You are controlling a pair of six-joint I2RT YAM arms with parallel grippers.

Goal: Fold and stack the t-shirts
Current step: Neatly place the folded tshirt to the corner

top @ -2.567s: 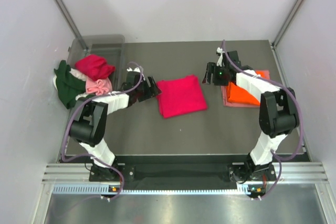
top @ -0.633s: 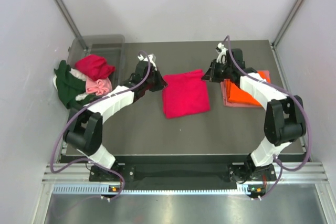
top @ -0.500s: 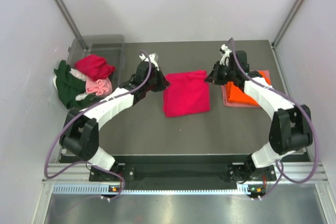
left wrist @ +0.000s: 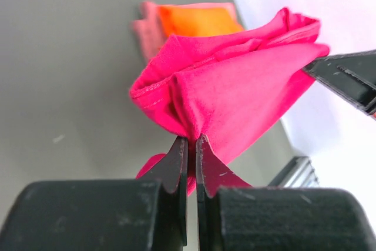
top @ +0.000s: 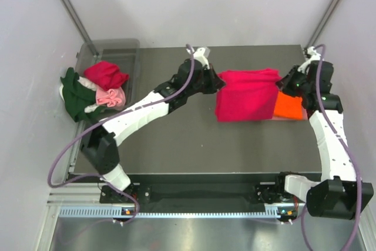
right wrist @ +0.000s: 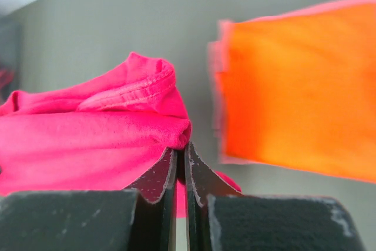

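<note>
Pinching with left gripper and right gripper, both clamped tight on opposite corners of the folded crimson t-shirt, slung above the table toward its far right corner. Carry level with equal tension, then lower squarely onto the orange t-shirt before letting go.

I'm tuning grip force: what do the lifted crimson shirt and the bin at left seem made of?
Crimson t-shirt: soft matte knit cloth, probably cotton; it drapes in folds and shows a stitched hem. Bin: smooth see-through grey plastic, probably rigid; its straight walls hold shape.
</note>
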